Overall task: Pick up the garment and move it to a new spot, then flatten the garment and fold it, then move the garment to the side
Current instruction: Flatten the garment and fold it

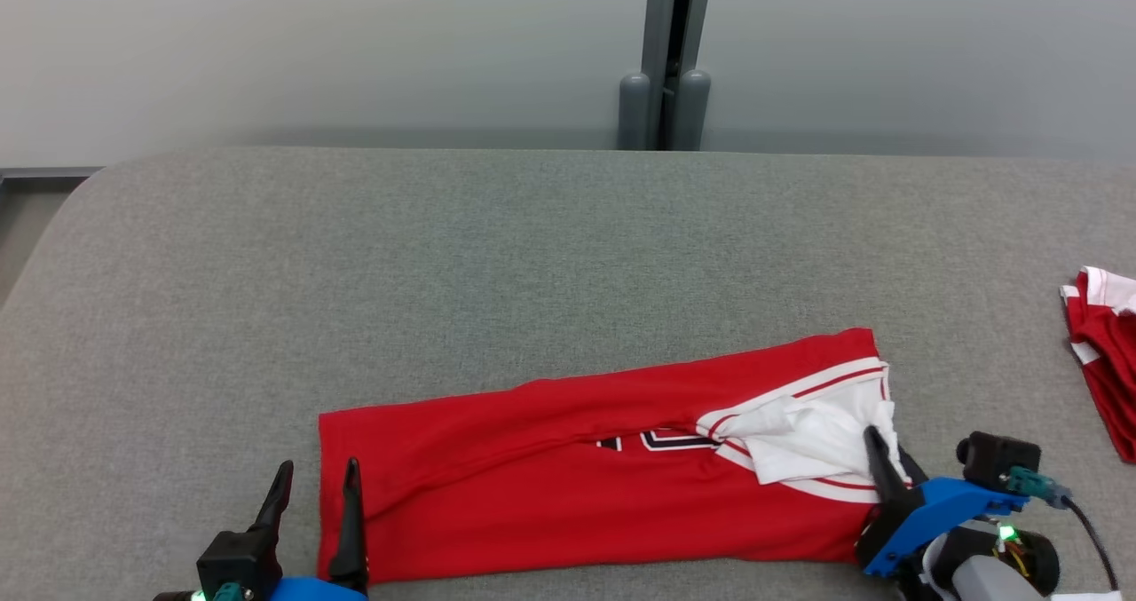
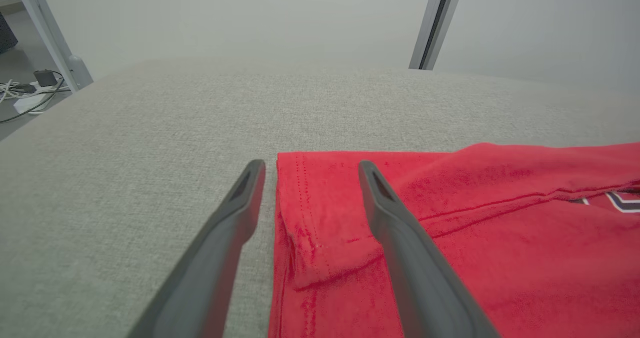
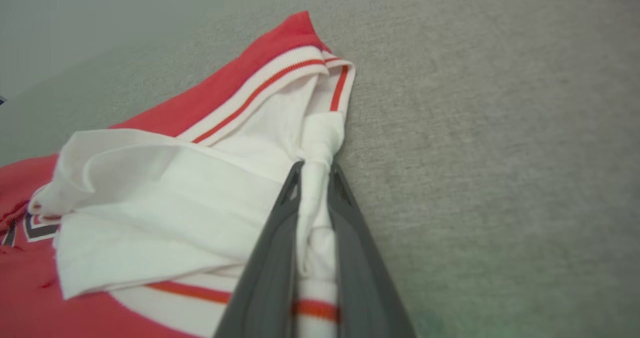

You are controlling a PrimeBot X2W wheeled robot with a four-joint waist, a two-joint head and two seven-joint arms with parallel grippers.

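I saw the grey table (image 1: 532, 246) running across the head view, with a pale wall and a dark upright post behind it. The garment (image 1: 550, 494) lay near the table's front edge as a long red band, folded lengthwise. Its white, red-striped trim and white lining were bunched at its right end, and part of a dark-edged letter or number showed near the middle. A second red and white cloth (image 1: 1105, 352) lay well apart from it at the table's far right edge, cut off by the frame.

My right claw (image 1: 874, 437) sat at the garment's right end. Through the right wrist camera I saw that claw (image 3: 316, 167) clamped on a twisted ridge of the white cloth, which stood pinched between the two fingers while the rest lay slack on the table.

My left claw (image 1: 319, 465) was at the garment's left end with its fingers wide apart. Through the left wrist camera it (image 2: 311, 164) straddled the stitched red edge, one finger over bare table and the other over red cloth. The tips hovered without touching anything.
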